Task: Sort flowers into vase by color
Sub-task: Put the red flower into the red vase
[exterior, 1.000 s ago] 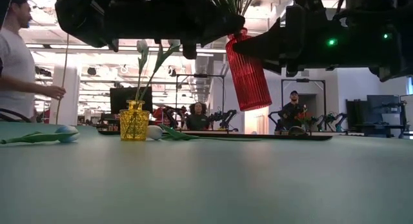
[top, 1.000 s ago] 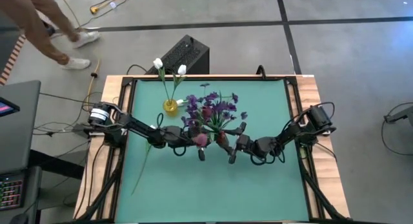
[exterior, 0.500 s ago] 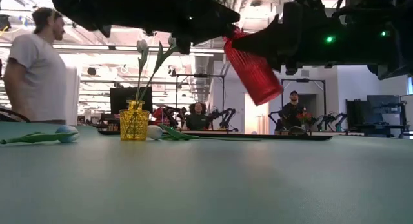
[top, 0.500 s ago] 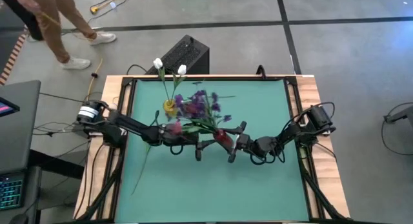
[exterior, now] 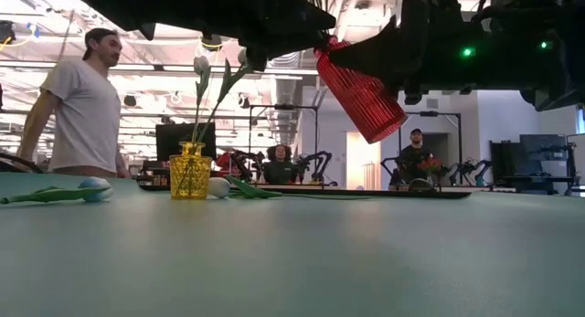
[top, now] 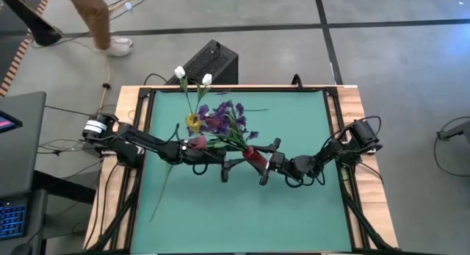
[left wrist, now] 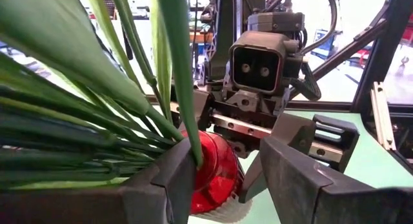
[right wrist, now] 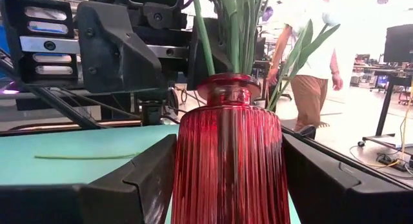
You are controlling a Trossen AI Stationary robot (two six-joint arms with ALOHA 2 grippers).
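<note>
Right end effector [right wrist: 226, 179] clamped on ribbed red vase [top: 253, 156], lifted off worktop [top: 294, 211] near its centre, tilted toward the left edge. Left end effector [top: 197, 146] part open beside green stems [left wrist: 155, 88] just above vase mouth; not gripping. Purple spray [top: 220, 119] w/ a dark red tulip [top: 197, 142] sits in red vase. White tulips [top: 192, 76] upright in yellow vase [top: 192, 122] near far edge.

Low view: red vase [exterior: 362, 96] mouth shows between arms; stems cut off.
</note>
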